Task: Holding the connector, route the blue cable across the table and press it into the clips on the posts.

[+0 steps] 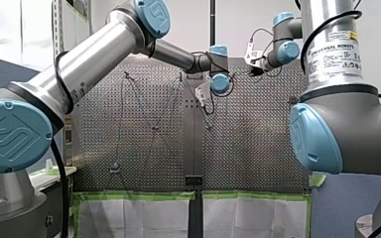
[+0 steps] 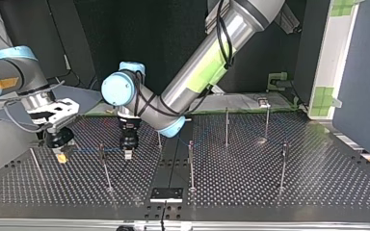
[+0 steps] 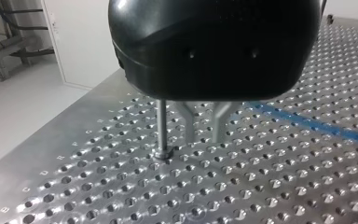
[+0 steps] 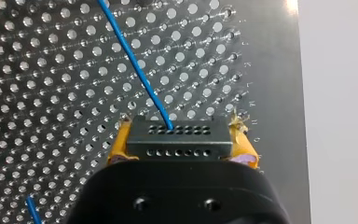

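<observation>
Front view: my left gripper point(image 1: 206, 101) and my right gripper point(image 1: 252, 70) are tiny, their jaws unreadable. Top view: the cable point(image 2: 84, 150) shows faintly between them. Left wrist view: my housing hides the top of the post point(image 3: 162, 130). My metal fingers point(image 3: 187, 123) stand apart, empty, with the cable off beside them. Right wrist view: my yellow pads point(image 4: 117, 145) clench the connector point(image 4: 177, 133), which lies crosswise with its rear hidden. The cable runs ahead, slanting left.

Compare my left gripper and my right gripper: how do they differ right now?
My right gripper has its jaws shut on the black connector, from which the blue cable runs; my left gripper has its jaws apart with nothing between them. My right gripper has yellow pads; my left gripper has bare metal fingers. Both have black bodies and point down at the perforated table.
</observation>
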You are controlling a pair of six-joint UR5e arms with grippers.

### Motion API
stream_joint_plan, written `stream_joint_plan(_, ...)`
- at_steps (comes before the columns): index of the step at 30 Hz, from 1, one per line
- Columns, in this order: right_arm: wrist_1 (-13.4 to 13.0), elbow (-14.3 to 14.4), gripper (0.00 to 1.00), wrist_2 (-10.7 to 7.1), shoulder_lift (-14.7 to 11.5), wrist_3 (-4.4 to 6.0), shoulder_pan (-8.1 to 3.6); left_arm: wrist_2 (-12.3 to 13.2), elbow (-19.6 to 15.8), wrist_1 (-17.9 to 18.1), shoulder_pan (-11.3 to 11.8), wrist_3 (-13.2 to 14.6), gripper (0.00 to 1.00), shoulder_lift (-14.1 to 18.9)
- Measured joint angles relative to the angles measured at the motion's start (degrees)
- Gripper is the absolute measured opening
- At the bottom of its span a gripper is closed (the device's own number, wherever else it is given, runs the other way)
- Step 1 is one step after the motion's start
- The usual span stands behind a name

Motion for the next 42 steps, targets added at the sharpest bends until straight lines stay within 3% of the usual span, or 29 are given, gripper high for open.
stream_joint_plan(1, 0.0, 0.0, 0.0, -0.01, 0.1, 0.0, -0.02, 0.2, -0.1, 0.0, 0.0, 0.0, 0.55, 0.0)
stream_joint_plan(2, 0.0, 0.0, 0.0, -0.03, 0.1, 0.01, -0.02, 0.4, -0.2, 0.0, -0.1, -0.1, 0.73, 0.0)
stream_joint_plan(3, 0.0, 0.0, 0.0, -0.04, 0.2, 0.0, -0.02, 0.7, -0.2, -0.1, -0.1, -0.1, 0.73, 0.0)
stream_joint_plan(4, 0.0, 0.0, 0.0, -0.04, 0.2, -0.01, -0.02, 0.9, -0.2, -0.1, -0.1, -0.2, 0.92, 0.0)
stream_joint_plan(5, 0.0, 0.0, 0.0, -0.05, 0.3, -0.02, -0.01, 1.2, -0.2, -0.3, -0.2, -0.2, 0.98, 0.0)
stream_joint_plan(19, 0.0, 0.0, 0.0, -0.23, 0.5, -0.22, -0.01, 1.3, -0.2, -5.4, -0.6, -2.0, 0.98, 0.3)
stream_joint_plan(27, 0.1, 0.0, 0.0, -0.24, 0.6, -0.27, -0.02, 0.1, -1.7, -8.6, -2.0, -3.5, 0.98, 2.9)
stream_joint_plan(35, 0.1, 0.0, 0.0, -0.23, 0.6, -0.37, 0.0, 0.8, -5.4, -5.9, -3.6, -2.1, 0.98, 6.6)
stream_joint_plan(42, 0.2, 0.1, 0.0, -0.24, 0.6, -0.43, 0.21, 0.6, -8.4, -3.0, -3.6, -2.0, 0.98, 9.6)
